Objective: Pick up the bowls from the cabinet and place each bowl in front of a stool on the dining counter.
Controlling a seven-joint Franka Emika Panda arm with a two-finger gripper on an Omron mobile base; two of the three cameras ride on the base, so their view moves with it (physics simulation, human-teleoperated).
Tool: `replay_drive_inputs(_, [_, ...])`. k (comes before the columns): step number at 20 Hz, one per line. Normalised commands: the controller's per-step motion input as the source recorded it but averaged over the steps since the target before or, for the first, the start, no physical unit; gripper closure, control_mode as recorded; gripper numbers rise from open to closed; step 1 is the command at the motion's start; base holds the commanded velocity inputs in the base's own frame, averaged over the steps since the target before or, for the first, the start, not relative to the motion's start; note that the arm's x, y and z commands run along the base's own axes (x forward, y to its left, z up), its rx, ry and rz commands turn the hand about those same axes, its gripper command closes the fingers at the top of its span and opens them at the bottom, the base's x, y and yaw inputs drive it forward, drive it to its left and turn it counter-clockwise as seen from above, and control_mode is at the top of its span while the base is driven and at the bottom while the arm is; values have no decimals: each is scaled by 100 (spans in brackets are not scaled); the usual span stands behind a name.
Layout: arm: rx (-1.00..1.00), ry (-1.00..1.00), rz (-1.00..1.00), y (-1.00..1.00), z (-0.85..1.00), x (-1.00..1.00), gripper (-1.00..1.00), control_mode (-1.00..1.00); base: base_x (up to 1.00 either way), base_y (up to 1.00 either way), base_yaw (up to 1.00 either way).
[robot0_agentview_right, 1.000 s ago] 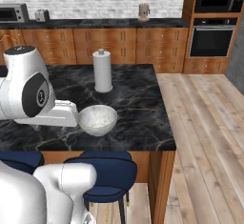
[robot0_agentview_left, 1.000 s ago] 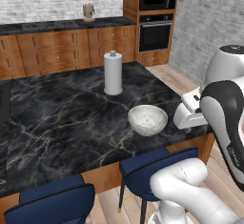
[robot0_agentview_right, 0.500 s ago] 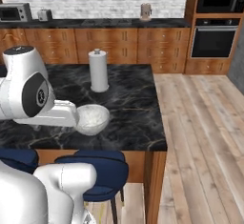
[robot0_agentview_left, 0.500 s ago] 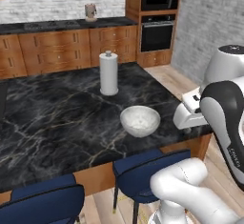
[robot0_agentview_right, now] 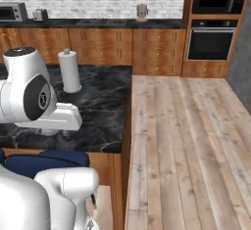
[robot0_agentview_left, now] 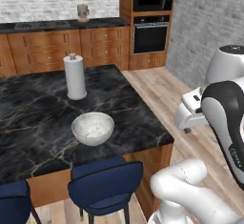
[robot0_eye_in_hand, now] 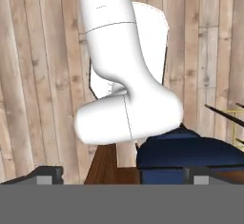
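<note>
One bowl (robot0_agentview_left: 93, 128) on dining counter (robot0_agentview_left: 33, 123)

Bowl (robot0_agentview_left: 93, 128) on the dining counter (robot0_agentview_left: 33, 118) – paper towel roll (robot0_agentview_left: 75, 76) behind it, stool (robot0_agentview_left: 106, 182) seemingly just before it

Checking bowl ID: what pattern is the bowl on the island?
Mottled grey-white, marble-like: the bowl on the dining counter. Left base view shows it best.

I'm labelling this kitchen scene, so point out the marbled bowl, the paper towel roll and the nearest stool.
marbled bowl (robot0_agentview_left: 93, 128), left base view, inner hollow.
paper towel roll (robot0_agentview_left: 75, 79), left base view, white side.
stool (robot0_agentview_left: 106, 184), left base view, navy seat.
</note>
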Motion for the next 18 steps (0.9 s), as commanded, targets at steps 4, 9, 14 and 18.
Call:
replay_drive_inputs(4, [0, 0, 0, 0, 0, 0, -100, 100, 11, -100, 4])
replay_drive_inputs(9, [0, 0, 0, 0, 0, 0, -100, 100, 26, -100, 6])
replay_drive_inputs(14, [0, 0, 0, 0, 0, 0, -100, 100, 56, -100, 19])
replay_drive_inputs(18, [0, 0, 0, 0, 0, 0, -100, 100, 93, -100, 24])
